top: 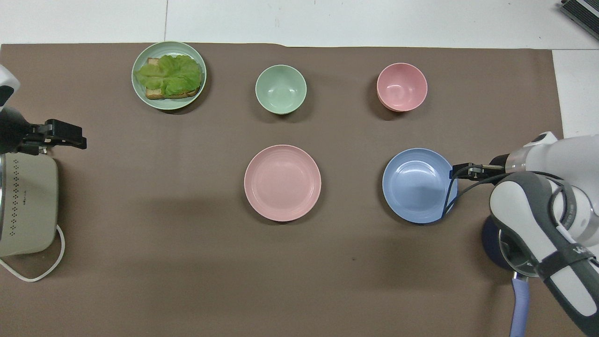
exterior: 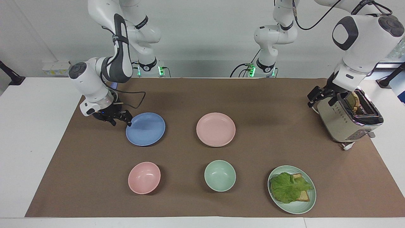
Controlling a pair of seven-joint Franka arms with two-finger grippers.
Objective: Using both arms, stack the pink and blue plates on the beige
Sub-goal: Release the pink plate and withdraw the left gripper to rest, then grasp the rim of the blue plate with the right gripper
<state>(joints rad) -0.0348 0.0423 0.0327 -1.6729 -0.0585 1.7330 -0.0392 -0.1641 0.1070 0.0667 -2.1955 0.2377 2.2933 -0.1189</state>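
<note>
The blue plate [exterior: 145, 129] [top: 420, 185] lies on the brown mat toward the right arm's end. My right gripper [exterior: 121, 122] [top: 461, 169] is low at that plate's rim, on the pot's side, fingers apart and nothing held. The pink plate [exterior: 215, 129] [top: 282, 182] lies mid-mat, level with the blue one. A thin second rim shows under its edge. The beige plate itself is hidden. My left gripper [exterior: 319, 96] [top: 70, 135] hangs open and empty in the air over the mat's edge beside the toaster.
A beige toaster [exterior: 348, 114] [top: 25, 206] with toast stands at the left arm's end. A dark pot [top: 490, 236] sits under the right arm. Farther from the robots are a pink bowl [exterior: 144, 177], a green bowl [exterior: 220, 175] and a green plate [exterior: 297, 207] with lettuce and bread.
</note>
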